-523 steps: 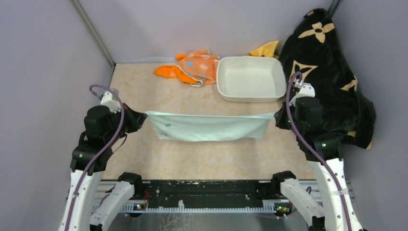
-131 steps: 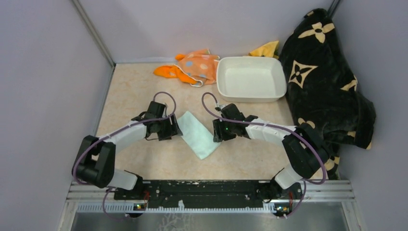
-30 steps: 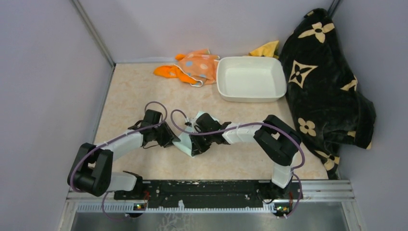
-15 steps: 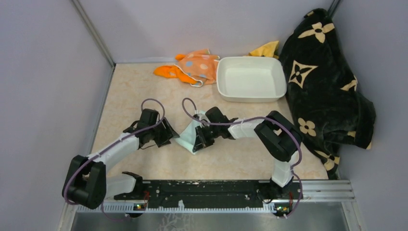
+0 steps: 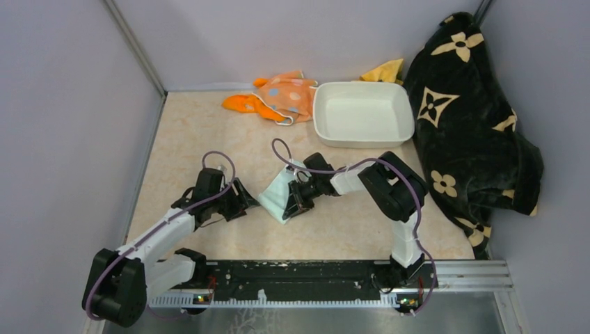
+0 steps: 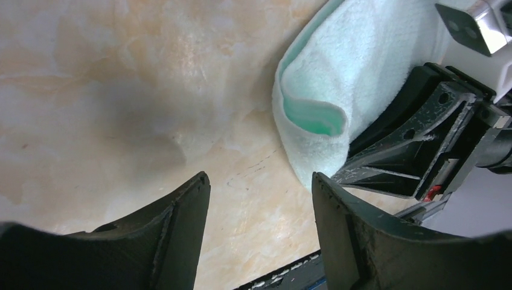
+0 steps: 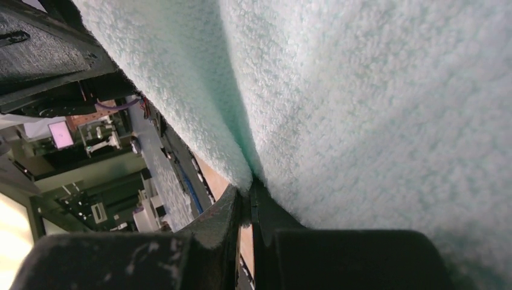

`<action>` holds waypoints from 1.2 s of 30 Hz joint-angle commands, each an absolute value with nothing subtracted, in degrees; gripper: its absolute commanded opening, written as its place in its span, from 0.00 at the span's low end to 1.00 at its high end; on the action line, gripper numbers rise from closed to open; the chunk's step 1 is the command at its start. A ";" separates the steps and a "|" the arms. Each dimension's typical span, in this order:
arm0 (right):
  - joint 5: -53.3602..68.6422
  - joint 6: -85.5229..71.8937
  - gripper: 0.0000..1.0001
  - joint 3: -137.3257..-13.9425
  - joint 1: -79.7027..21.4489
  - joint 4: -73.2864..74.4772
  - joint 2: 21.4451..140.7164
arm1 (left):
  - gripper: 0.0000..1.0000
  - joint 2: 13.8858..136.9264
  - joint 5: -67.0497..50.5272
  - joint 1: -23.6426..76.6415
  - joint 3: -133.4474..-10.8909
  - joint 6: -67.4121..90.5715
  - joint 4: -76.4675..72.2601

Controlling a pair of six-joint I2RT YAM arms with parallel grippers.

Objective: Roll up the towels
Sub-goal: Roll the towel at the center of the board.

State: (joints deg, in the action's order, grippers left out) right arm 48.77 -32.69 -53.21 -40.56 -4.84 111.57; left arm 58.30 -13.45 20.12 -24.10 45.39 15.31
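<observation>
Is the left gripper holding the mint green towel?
No, the left gripper is open over the table, and the mint green towel lies beyond it, not between its fingers.

The counter is bare along the left wall and across the band in front of the far heap. There the orange towel and the dotted towel lie bunched together, the dotted one against the left rim of the white dish, which fills the far middle. The black blanket walls off the whole right side.

Mid-counter, the folded mint towel sits between the two arms, pinched by the right fingers. The left fingers gape over bare counter just beside it. The right arm's bent elbow bars the near right — open counter lies in front of the towel, toward the bases.
</observation>
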 commanded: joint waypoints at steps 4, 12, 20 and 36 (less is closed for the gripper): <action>49.36 -29.75 0.04 -57.84 -39.38 -0.48 113.38 | 0.68 63.90 -21.07 20.03 -25.35 46.69 5.97; 47.75 -26.92 0.05 -60.51 -39.37 4.68 112.85 | 0.65 67.26 -21.89 20.10 -25.36 48.14 1.81; 46.41 -24.96 0.06 -63.17 -39.38 8.99 112.53 | 0.55 71.94 -18.17 20.13 -25.75 50.30 -1.25; 16.26 -10.90 0.42 -67.59 -47.22 21.09 97.46 | 0.43 82.27 -14.73 20.20 -29.43 50.97 6.44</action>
State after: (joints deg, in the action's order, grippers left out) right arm 32.27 -17.17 -66.13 -42.44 19.68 107.74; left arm 80.40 -18.61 20.14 -29.28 51.55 1.34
